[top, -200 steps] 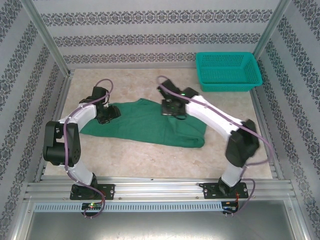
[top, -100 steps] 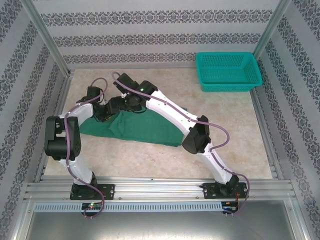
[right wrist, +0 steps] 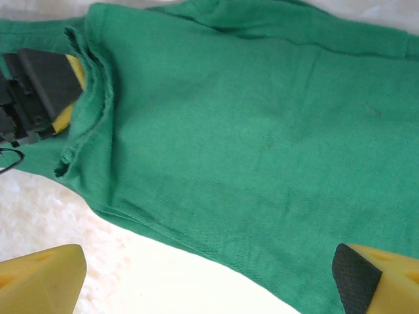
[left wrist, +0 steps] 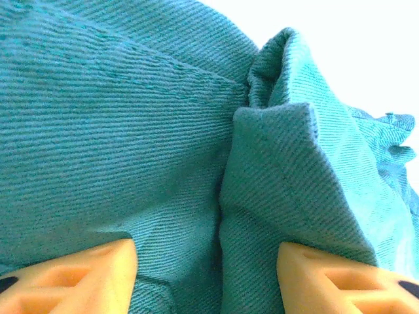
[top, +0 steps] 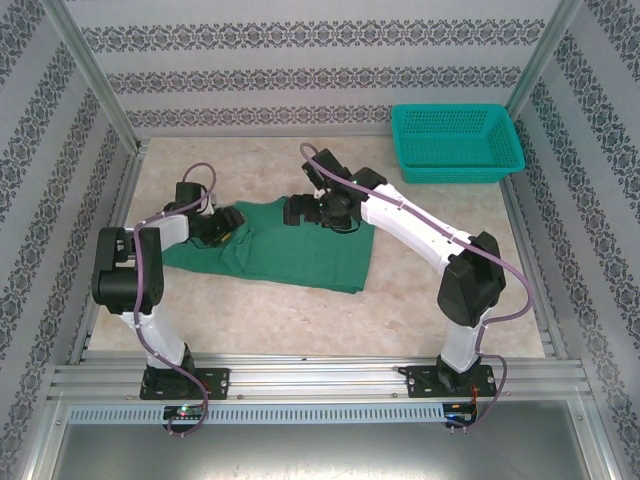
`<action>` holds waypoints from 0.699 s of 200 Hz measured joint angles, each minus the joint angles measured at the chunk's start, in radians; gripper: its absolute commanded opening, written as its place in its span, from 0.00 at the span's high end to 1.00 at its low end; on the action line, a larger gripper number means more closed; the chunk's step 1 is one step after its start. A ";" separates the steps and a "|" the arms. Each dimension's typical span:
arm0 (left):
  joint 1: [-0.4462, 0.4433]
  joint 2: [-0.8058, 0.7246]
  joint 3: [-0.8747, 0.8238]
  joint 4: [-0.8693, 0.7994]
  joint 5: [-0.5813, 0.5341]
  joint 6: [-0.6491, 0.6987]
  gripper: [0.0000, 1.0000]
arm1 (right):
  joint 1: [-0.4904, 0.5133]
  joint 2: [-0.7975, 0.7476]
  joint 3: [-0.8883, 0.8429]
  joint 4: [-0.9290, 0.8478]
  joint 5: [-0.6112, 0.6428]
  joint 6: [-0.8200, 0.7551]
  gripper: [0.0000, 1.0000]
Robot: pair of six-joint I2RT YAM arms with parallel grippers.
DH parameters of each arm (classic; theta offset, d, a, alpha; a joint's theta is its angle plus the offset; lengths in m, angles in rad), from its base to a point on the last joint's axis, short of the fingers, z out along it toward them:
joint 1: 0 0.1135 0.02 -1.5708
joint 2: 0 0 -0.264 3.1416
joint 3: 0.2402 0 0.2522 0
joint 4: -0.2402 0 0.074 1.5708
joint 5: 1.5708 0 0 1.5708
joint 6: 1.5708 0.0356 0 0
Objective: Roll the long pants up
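Pants (right wrist: 249, 150) under right claw (right wrist: 209, 268)

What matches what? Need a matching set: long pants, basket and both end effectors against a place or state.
1 long pants
2 basket
3 left end effector
4 right end effector

a far right corner of the table
b open, above the pants
c green, lying mid-table
d fabric between its fingers

Pairs: 1-c; 2-a; 3-d; 4-b
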 measured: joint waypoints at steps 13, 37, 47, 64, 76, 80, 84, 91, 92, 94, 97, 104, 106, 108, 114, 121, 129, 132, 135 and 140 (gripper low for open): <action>0.003 -0.014 -0.009 -0.002 -0.019 -0.008 0.41 | 0.010 -0.001 -0.037 0.020 0.000 0.003 0.02; 0.011 -0.055 -0.024 -0.015 -0.076 -0.024 0.42 | 0.019 -0.001 -0.105 0.038 0.000 0.010 0.02; 0.016 -0.083 -0.035 -0.024 -0.101 -0.029 0.41 | 0.020 -0.001 -0.123 0.044 0.000 0.010 0.02; 0.022 -0.152 -0.055 -0.048 -0.149 -0.034 0.39 | 0.020 -0.002 -0.140 0.048 0.001 0.011 0.02; 0.025 -0.197 -0.063 -0.055 -0.171 -0.034 0.37 | 0.020 -0.002 -0.141 0.051 0.001 0.011 0.02; 0.025 -0.211 -0.064 -0.056 -0.175 -0.034 0.37 | 0.020 -0.003 -0.141 0.052 0.001 0.011 0.02; 0.026 -0.221 -0.064 -0.056 -0.178 -0.033 0.37 | 0.020 -0.004 -0.141 0.053 0.001 0.012 0.02; 0.026 -0.238 -0.064 -0.055 -0.181 -0.032 0.35 | 0.020 -0.005 -0.141 0.056 0.002 0.013 0.02; 0.026 -0.239 -0.064 -0.055 -0.182 -0.032 0.35 | 0.020 -0.005 -0.141 0.056 0.002 0.013 0.02; 0.026 -0.243 -0.064 -0.055 -0.183 -0.032 0.34 | 0.020 -0.005 -0.141 0.057 0.001 0.014 0.02; 0.026 -0.248 -0.064 -0.055 -0.185 -0.032 0.33 | 0.020 -0.006 -0.141 0.058 0.001 0.014 0.02; 0.026 -0.257 -0.066 -0.055 -0.184 -0.027 0.31 | 0.021 -0.006 -0.141 0.060 0.002 0.014 0.02; 0.026 -0.259 -0.066 -0.055 -0.184 -0.026 0.31 | 0.020 -0.006 -0.141 0.061 0.002 0.014 0.02; 0.026 -0.261 -0.066 -0.054 -0.184 -0.027 0.31 | 0.021 -0.006 -0.141 0.062 0.002 0.014 0.02; 0.026 -0.262 -0.067 -0.054 -0.177 -0.022 0.30 | 0.021 -0.006 -0.141 0.064 0.002 0.014 0.02; 0.026 -0.259 -0.066 -0.054 -0.163 -0.018 0.31 | 0.021 -0.006 -0.141 0.068 0.001 0.017 0.02; 0.026 -0.246 -0.062 -0.056 -0.135 -0.006 0.30 | 0.020 -0.006 -0.141 0.072 0.001 0.019 0.02; 0.026 -0.237 -0.058 -0.056 -0.124 0.003 0.30 | 0.020 -0.006 -0.141 0.074 0.001 0.021 0.02; 0.026 -0.229 -0.052 -0.061 -0.114 0.006 0.30 | 0.021 -0.006 -0.141 0.075 0.001 0.022 0.02; 0.026 -0.208 -0.039 -0.069 -0.091 0.022 0.30 | 0.021 -0.006 -0.141 0.078 0.001 0.024 0.02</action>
